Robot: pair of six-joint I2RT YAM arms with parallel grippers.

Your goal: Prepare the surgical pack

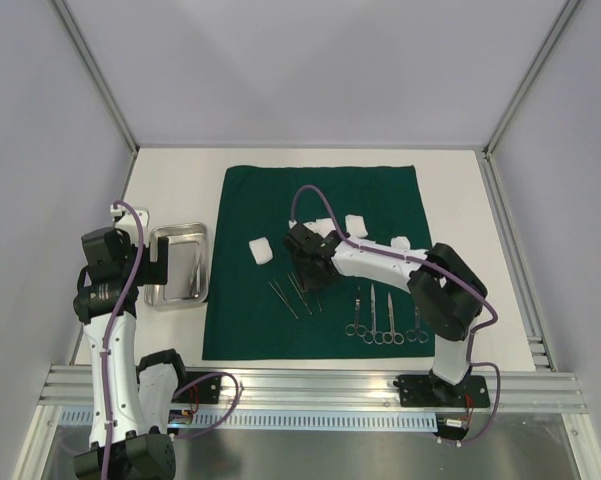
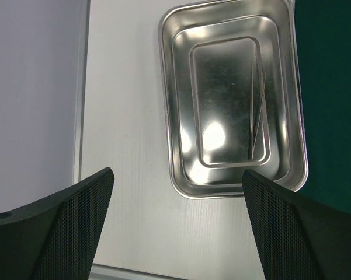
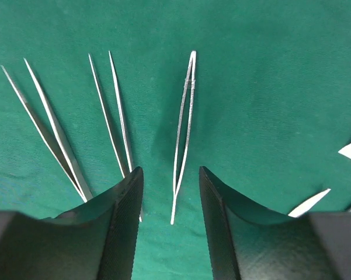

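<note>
The dark green drape [image 1: 248,322] lies spread on the table. Three forceps lie on it; in the right wrist view they are the left [image 3: 47,131], middle [image 3: 114,111] and right forceps [image 3: 185,125]. My right gripper [image 3: 171,175] is open just above the drape, its fingers on either side of the right forceps' near end, not touching it. Several scissors [image 1: 385,318] lie in a row on the drape's near right. White gauze pads [image 1: 262,251] lie farther back. The steel tray [image 2: 166,116] holds one forceps [image 2: 260,99]. My left gripper [image 2: 176,173] is open and empty over the tray's left edge.
The tray [image 1: 158,297] sits on the white table left of the drape, whose edge shows in the left wrist view [image 2: 333,87]. Grey walls close in the left, back and right. A metal rail [image 1: 310,385] runs along the near edge by the arm bases.
</note>
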